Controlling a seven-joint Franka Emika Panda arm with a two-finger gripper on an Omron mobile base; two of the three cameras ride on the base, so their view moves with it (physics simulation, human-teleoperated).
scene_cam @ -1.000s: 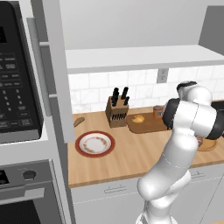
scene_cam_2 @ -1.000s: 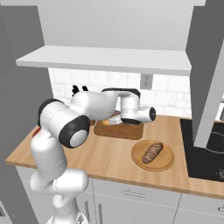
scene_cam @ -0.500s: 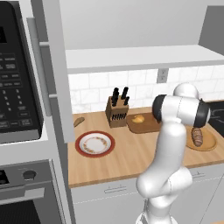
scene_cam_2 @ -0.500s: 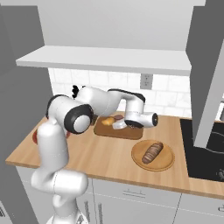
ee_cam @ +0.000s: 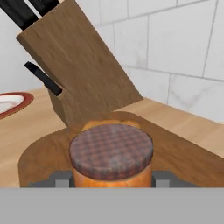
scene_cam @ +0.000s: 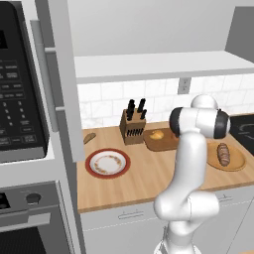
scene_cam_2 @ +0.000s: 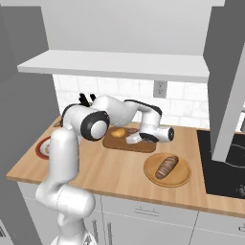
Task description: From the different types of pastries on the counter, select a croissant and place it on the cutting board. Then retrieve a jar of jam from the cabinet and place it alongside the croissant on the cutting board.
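Wooden cutting board bearing croissant; gripper clamped on jam jar beside it.

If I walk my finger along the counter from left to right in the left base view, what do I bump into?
Red-rimmed plate → knife block → croissant on the cutting board → wooden plate with a bread loaf.
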